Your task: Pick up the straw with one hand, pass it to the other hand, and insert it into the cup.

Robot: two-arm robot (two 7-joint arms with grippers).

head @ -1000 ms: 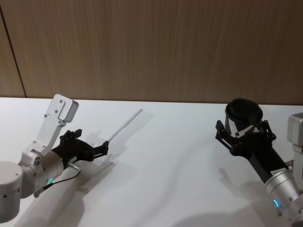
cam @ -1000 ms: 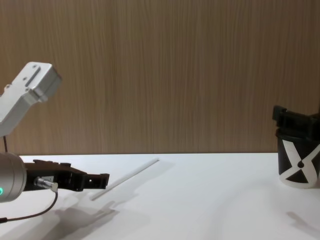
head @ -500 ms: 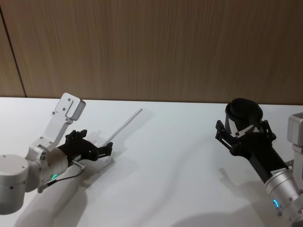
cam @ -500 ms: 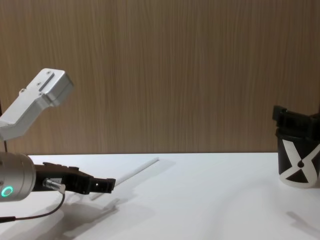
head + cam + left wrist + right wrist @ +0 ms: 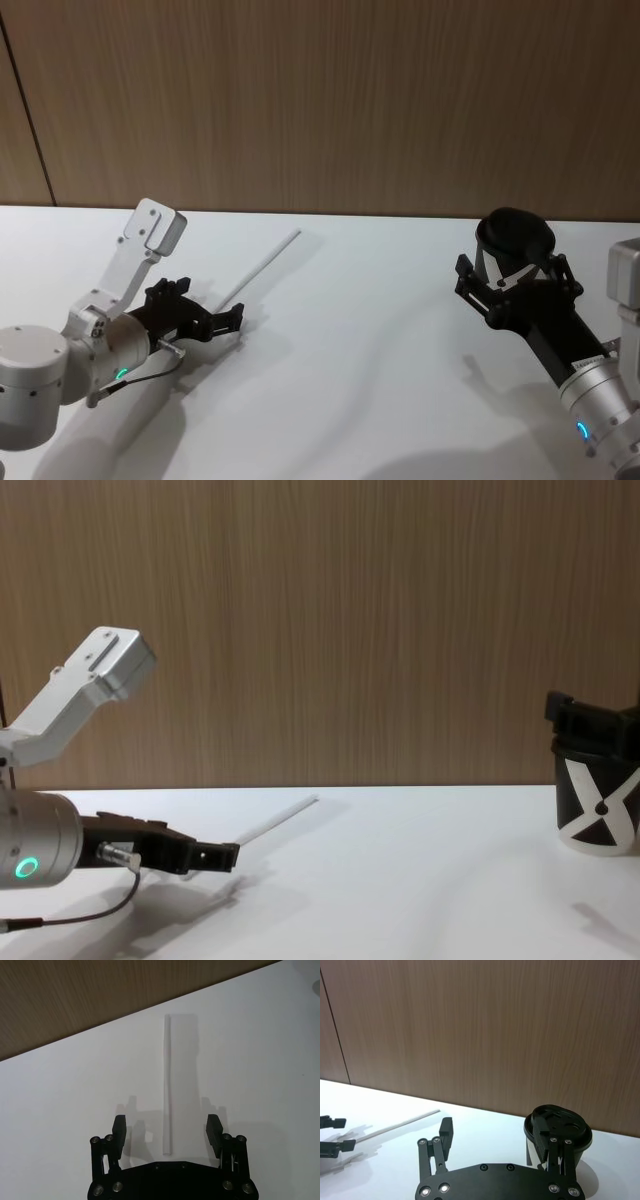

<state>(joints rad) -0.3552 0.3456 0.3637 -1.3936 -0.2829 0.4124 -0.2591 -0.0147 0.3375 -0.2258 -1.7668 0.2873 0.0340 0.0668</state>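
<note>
- We see the straw, a thin, straight white tube, lying flat on the counter in the left half of the scene. It runs on a slant from its near end on the left to its far end, which is more to the right, towards the wall.
- In the left wrist view the straw looks smooth and round, and its near end lies between the two fingers of the left end effector.
- Those fingers are flat black pads set wide apart, one on each side of the tube, and neither touches it.
- From the chest, the left end effector hangs low over the counter at the straw's near end.
- Behind it we see a fat brushed-silver cylinder with a green ring light, a thin dark cable with a metal plug and an angular pale bracket.
- The cup stands far to the right: short, black and cylindrical, with a bold white X mark and a pale base.
- The right end effector, black and blocky, sits at the near side of the cup with its fingers spread; we cannot tell whether it touches the cup.
- The counter is plain matte white.
- The wall behind is brown wood-grain panelling.
</note>
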